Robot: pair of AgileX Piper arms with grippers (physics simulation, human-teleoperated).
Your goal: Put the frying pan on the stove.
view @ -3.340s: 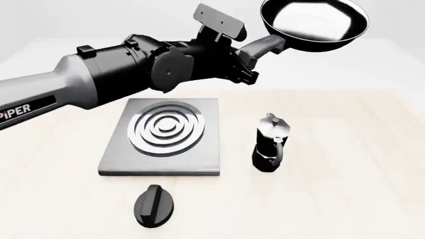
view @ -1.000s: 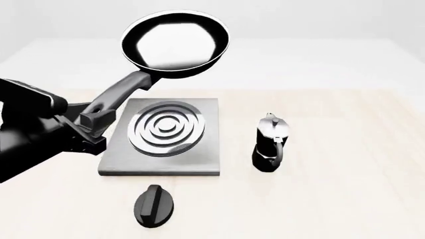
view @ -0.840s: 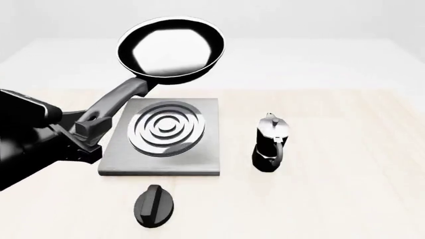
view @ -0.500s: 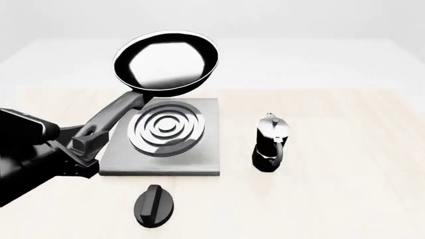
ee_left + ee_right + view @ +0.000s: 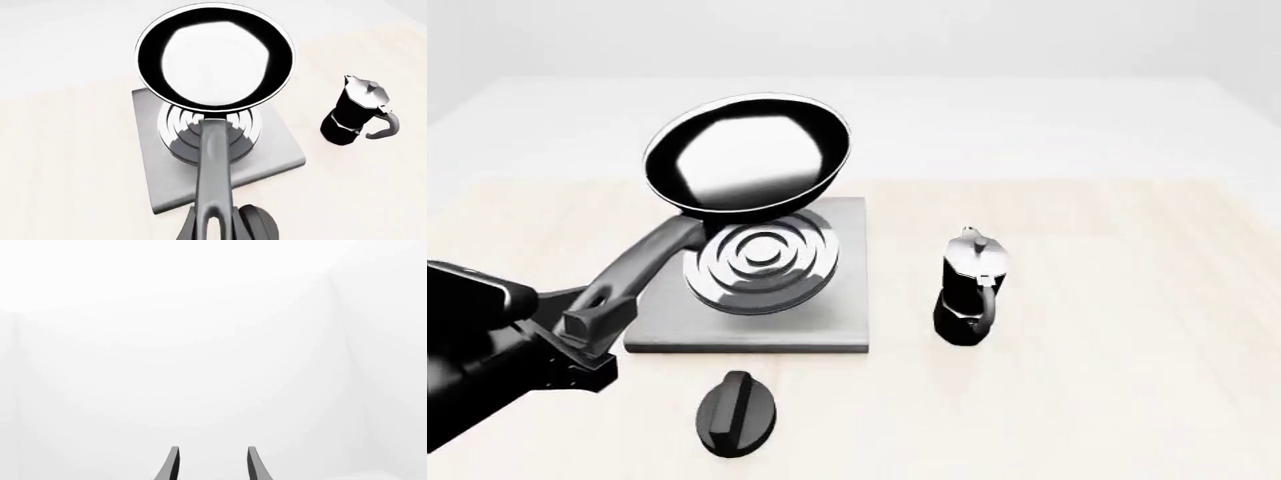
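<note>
We count one frying pan (image 5: 747,155), one stove (image 5: 755,278), one moka pot (image 5: 972,290) and one small black oval knob (image 5: 739,412); of the two arms only the left one shows in the front view.

The surface (image 5: 1121,350) is pale, faintly wood-grained, running back into a plain white, featureless room. The stove lies flat on it, the moka pot stands upright to the right of the stove and apart from it, and the knob lies just in front of the stove's near edge.

The frying pan is round, shallow and black, its glossy inside throwing back a large white patch, with a long dark grey handle that has an oval hole at its end. We see it in the air above the stove's far-left part, tilted with the bowl higher than the handle, not resting on the silver rings. In the left wrist view the pan (image 5: 215,56) covers the far half of the rings.

Our left hand (image 5: 585,335) is clamped on the end of the handle at the stove's front-left corner. Our right hand (image 5: 211,465) shows only two fingertips set apart, with nothing between them, against blank white.
</note>
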